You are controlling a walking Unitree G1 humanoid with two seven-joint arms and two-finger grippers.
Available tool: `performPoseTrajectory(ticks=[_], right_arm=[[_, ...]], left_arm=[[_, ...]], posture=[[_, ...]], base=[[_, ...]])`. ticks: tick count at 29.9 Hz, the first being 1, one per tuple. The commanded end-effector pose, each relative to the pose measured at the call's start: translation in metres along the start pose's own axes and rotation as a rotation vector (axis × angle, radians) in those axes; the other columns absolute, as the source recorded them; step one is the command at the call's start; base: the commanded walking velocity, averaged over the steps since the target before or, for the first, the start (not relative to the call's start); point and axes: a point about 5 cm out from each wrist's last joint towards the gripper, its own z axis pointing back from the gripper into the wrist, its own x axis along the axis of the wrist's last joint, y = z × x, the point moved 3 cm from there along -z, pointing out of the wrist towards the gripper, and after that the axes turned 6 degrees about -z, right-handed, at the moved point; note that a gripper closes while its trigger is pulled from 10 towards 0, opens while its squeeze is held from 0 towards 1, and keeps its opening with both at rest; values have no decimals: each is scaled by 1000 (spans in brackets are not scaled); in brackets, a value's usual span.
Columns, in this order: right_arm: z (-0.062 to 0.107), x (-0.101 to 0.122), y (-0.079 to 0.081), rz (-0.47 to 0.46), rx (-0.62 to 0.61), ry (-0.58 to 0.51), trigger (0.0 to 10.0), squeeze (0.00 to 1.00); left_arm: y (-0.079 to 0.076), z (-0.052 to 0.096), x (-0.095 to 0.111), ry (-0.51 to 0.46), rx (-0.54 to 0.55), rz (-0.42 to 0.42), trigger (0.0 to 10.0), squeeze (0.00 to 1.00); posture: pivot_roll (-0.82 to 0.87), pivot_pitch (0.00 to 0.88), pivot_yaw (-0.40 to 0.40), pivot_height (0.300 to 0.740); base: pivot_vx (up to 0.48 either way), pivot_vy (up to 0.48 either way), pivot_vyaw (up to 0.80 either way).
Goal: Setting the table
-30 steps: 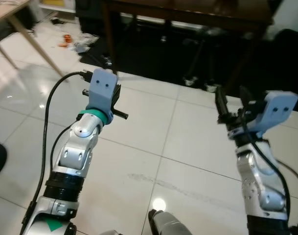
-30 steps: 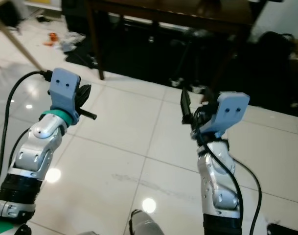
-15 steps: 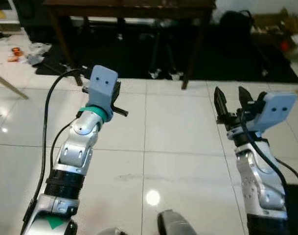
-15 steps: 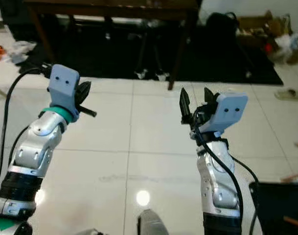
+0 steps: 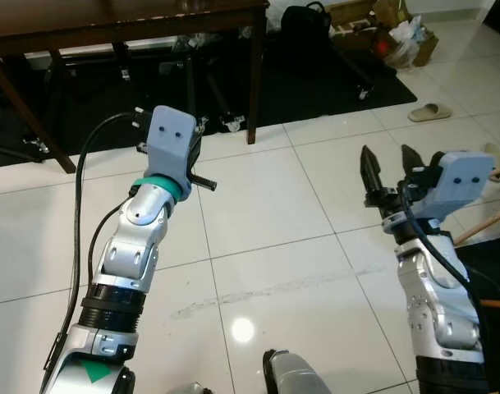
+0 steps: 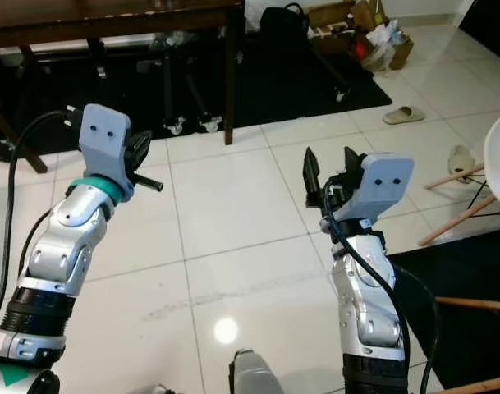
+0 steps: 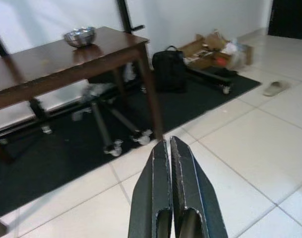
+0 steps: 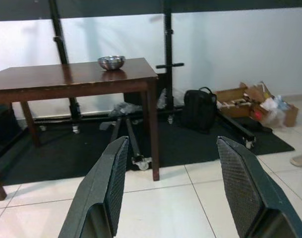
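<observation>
- The left pincer (image 7: 171, 148) is raised over the white tiled floor (image 5: 258, 213), its two long black fingers pressed flat together and pinching nothing.
- The right pincer (image 5: 392, 162) is held up at about the same height on the robot's right, its two black fingers spread wide apart with nothing between them.
- Both pincers point towards a dark brown wooden desk (image 8: 76, 79) that stands ahead on a black floor mat (image 8: 190, 144), well apart from them.
- A small shiny metal bowl (image 8: 111, 62) sits upright on the desk top, near its back edge and close to the right-hand end as the right wrist view shows it.
- Black tripod legs with small wheels (image 7: 113, 148) stand under the desk on the mat.
- A black backpack (image 8: 199, 109) rests on the mat just beyond the desk's right end, against the white wall (image 8: 230, 49).
- Open cardboard boxes with crumpled bags (image 8: 260, 106) lie on the mat beside the backpack.
- A beige slipper (image 5: 430, 112) lies on the tiles to the robot's right of the mat.
- The pale wooden legs of a white chair (image 6: 467, 205) reach into the right eye view at the robot's right.
</observation>
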Motion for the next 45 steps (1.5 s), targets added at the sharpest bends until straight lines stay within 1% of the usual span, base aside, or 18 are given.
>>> performPoseTrajectory(ticks=[1, 4, 8, 15, 19, 25, 44, 45], right_arm=[[0, -3, 5, 3, 16, 10, 10000, 0], [-1, -5, 9, -3, 26, 16, 10000, 0], [0, -15, 16, -12, 32, 40, 10000, 0], [0, -23, 20, -23, 35, 62, 10000, 0], [-2, -24, 19, -27, 22, 65, 10000, 0], [-3, -20, 4, -28, -35, 55, 10000, 0], [-4, -20, 0, -15, -59, 50, 10000, 0], [-5, -19, 0, -8, -53, 49, 10000, 0]], left_arm=[[4, -1, -3, 11, 23, -21, 10000, 63], [5, -2, -3, 13, 38, -29, 10000, 51], [3, 0, -6, 18, 33, -31, 10000, 47], [1, 2, -9, 25, 22, -30, 10000, 43], [-1, 3, -10, 24, 16, -31, 10000, 43], [-2, 2, -10, 22, 0, -35, 10000, 43], [-10, -1, -8, 11, -49, -38, 10000, 43], [-10, -1, -8, 9, -51, -38, 10000, 39]], posture=[[-60, 0, 76, 740], [-59, 0, 73, 740], [-57, 0, 70, 740], [-51, 0, 67, 740], [-50, 0, 67, 740], [-58, 0, 75, 740], [-66, 0, 82, 740], [-66, 0, 82, 740]], base=[[472, 0, 0], [472, 0, 0], [480, 0, 0], [479, 0, 0], [478, 0, 0], [479, 0, -800], [477, 0, -800], [480, 0, 0]])
